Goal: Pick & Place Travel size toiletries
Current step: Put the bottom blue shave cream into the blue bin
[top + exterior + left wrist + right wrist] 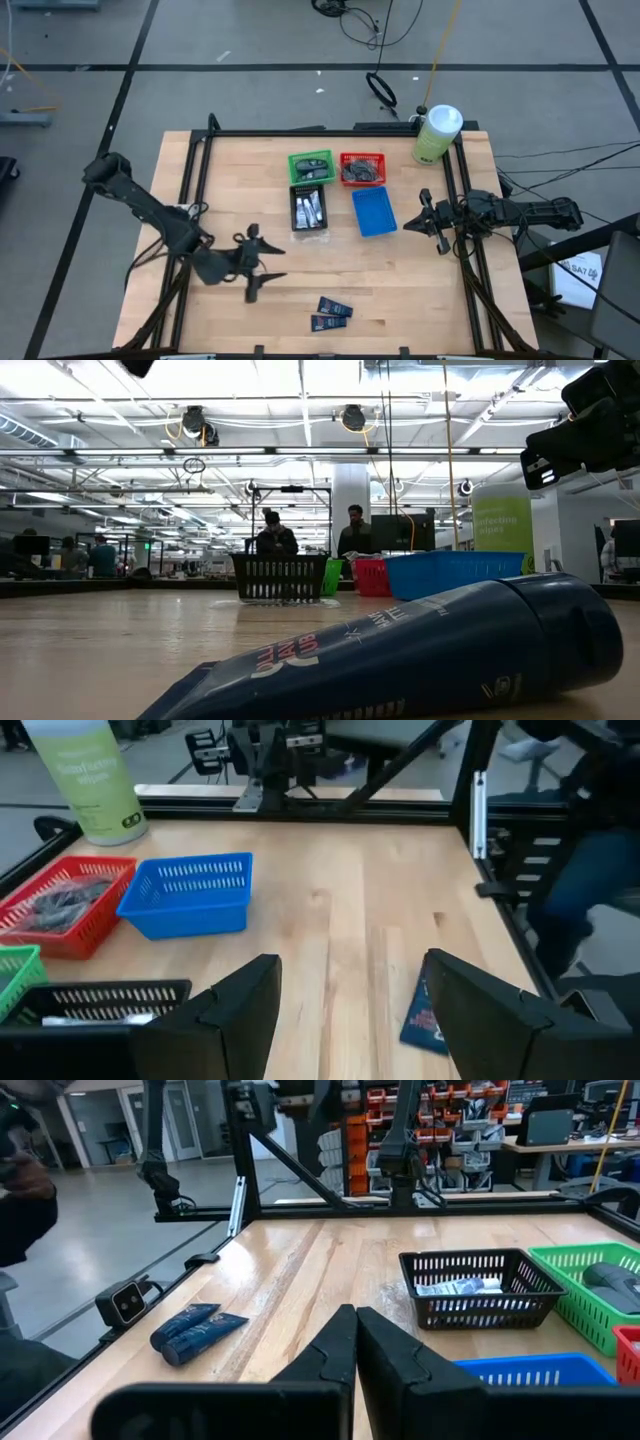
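Observation:
Two dark navy squeeze tubes (331,313) lie flat, side by side, near the table's near edge; one fills the low view's foreground (420,650). My left gripper (253,262) hovers open just left of them, and one tube (424,1011) shows beside its finger in the left wrist view. The black bin (309,208) holds silver-white mini tubes (455,1288). Black oval pieces (610,1275) sit in the green bin (311,166), and grey pieces (361,173) in the red bin (362,168). My right gripper (412,224) is shut, right of the blue bin (374,212).
The large pale-green bottle (436,133) stands at the far right corner. A black frame rail (465,210) runs along the table's edges. Bare wood lies between the bins and the navy tubes. A small camera (125,1302) sits at the near edge. People stand in the room behind (275,535).

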`<state>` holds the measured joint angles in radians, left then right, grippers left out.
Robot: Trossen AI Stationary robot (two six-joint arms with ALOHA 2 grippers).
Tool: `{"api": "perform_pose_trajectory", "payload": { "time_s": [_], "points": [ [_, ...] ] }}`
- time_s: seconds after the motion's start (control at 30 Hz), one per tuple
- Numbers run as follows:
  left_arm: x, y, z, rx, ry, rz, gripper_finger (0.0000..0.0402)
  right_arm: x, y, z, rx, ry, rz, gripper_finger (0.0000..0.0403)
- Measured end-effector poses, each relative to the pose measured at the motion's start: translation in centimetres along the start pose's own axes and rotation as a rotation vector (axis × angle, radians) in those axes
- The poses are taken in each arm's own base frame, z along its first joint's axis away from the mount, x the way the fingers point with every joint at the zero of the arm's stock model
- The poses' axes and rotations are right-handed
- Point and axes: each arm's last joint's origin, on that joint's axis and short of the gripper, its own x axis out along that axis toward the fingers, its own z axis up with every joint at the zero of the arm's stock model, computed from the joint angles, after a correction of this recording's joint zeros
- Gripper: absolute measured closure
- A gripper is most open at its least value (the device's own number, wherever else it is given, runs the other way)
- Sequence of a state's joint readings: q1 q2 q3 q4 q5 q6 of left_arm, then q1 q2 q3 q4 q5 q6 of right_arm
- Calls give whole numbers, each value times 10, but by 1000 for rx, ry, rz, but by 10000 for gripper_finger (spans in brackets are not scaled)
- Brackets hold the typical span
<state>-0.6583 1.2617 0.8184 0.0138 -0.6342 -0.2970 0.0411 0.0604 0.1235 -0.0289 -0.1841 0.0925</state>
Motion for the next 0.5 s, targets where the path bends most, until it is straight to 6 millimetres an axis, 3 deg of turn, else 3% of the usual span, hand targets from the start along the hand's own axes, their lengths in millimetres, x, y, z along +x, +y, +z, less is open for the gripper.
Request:
{"api": "perform_pose_trajectory", "payload": {
  "time_s": [0.27,0.5],
  "points": [
    [-27,22,-37,-108,-122,-48,156,0,0,2,-10,-15,2,399],
    [3,37,-81,-330,8,-135,156,0,1,7,-21,-75,7,399]
  ]
}}
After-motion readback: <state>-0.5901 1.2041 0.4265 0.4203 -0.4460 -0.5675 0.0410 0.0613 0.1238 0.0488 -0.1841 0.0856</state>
